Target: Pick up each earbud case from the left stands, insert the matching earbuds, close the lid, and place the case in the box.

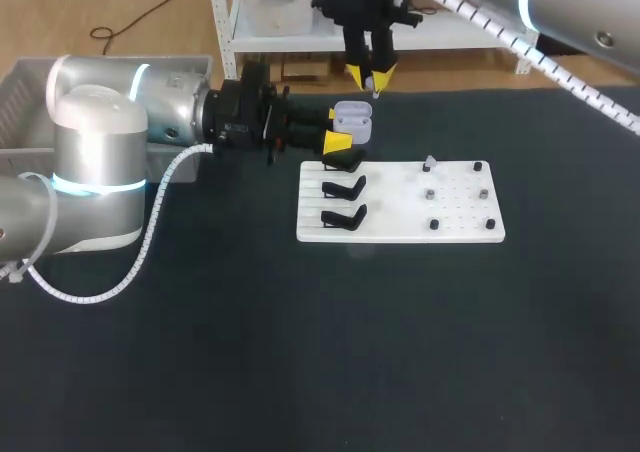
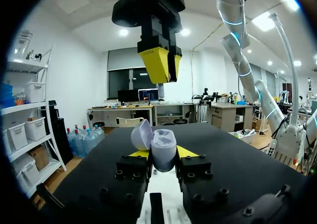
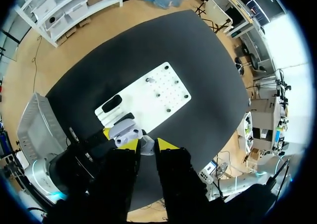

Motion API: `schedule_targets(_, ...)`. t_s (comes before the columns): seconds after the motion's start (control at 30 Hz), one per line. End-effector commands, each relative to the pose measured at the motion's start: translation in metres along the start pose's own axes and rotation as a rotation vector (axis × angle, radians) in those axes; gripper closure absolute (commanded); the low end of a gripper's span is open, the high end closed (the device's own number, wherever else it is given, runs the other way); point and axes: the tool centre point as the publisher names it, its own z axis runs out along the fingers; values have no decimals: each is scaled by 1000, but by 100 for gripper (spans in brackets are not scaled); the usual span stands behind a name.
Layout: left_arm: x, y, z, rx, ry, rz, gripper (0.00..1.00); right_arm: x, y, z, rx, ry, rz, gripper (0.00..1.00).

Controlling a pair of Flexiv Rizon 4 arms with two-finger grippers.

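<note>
Pinching smooth, rounded, open earbud case (image 2: 162, 143): left end effector (image 2: 163, 154).

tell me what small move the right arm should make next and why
Probably lower the right gripper straight down: it seems to pinch an earbud above the open earbud case, which the left gripper holds with its lid back.

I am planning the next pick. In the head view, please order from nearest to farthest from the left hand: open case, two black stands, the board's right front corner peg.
1. Open case: held in the left hand.
2. Middle-row black stand: on the board, beside the hand.
3. Front-row black stand: the next row, further away.
4. Corner peg: across the board, right side.
</note>
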Motion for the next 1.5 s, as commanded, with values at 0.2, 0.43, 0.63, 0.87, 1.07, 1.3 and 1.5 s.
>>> schedule_targets(0.2, 3, -1, 2, -9, -7, 4, 100, 12, -2, 5, -10, -23, 31, 100)
schedule_targets(0.43, 9, -10, 9, -16, -21, -5, 100, 19, -10, 18, -13, -25, 48, 100)
schedule_targets(0.63, 9, -12, 11, -21, -26, -8, 100, 19, -17, 29, 0, -14, 56, 100)
schedule_targets(0.87, 7, -13, 13, -17, -31, 12, 100, 18, -16, 36, 6, -8, 59, 100)
schedule_targets(1.07, 6, -15, 15, -15, -34, 27, 100, 19, -14, 36, 1, 0, 61, 100)
schedule_targets(1.3, 9, -16, 16, -15, -12, 47, 100, 20, -14, 34, -4, 13, 64, 100)
schedule_targets(1.5, 11, -16, 15, -25, -6, 48, 100, 22, -14, 36, 0, 16, 64, 100)
